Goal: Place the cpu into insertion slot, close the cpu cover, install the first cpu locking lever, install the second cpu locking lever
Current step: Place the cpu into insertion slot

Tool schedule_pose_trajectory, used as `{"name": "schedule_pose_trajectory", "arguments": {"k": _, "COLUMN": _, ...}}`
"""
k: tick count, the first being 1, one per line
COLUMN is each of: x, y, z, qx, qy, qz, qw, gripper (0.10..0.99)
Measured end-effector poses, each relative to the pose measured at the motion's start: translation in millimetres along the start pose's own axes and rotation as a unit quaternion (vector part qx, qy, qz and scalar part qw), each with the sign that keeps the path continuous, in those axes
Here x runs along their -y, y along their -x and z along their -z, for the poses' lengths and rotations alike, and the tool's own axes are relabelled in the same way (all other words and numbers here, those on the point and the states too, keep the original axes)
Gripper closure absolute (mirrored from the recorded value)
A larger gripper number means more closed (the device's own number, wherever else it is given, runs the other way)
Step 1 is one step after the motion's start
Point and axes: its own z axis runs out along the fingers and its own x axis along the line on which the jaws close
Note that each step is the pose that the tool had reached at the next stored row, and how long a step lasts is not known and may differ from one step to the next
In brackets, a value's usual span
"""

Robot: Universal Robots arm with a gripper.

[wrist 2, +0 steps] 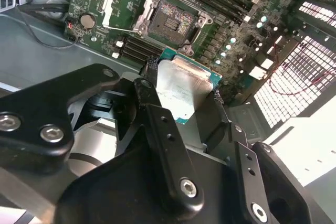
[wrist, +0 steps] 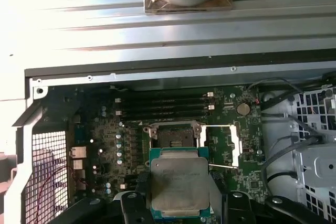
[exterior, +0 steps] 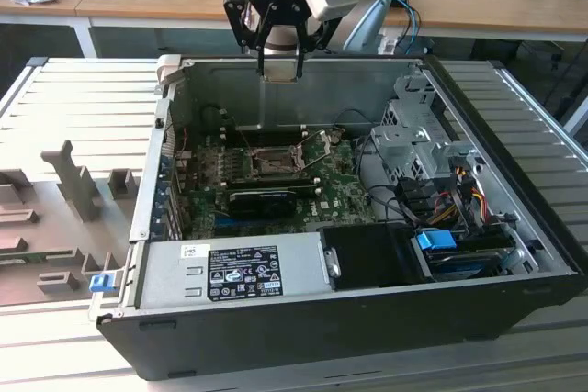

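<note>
Dull silver metal tops the cpu, which the gripper clamps by 2 opposite edges. Its fingers press on the green rim so the chip hangs flat with the metal face up, probably so that it can meet the socket level. The chip is in the air, clear of the socket and not yet seated in it. The cpu cover lies swung open just beside the socket, leaving the pin bed bare to receive the chip. The socket sits on the green board inside the open computer case. There is 1 cpu, 1 socket, 1 cover and 1 gripper with 2 fingers.
</note>
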Motion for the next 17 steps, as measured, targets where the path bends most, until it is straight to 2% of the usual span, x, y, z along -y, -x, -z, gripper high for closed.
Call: {"name": "schedule_pose_trajectory", "arguments": {"k": 17, "x": 0.0, "y": -0.3, "z": 0.0, "qx": 0.0028, "qy": 0.0006, "qz": -0.031, "qw": 0.9995, "gripper": 0.553}}
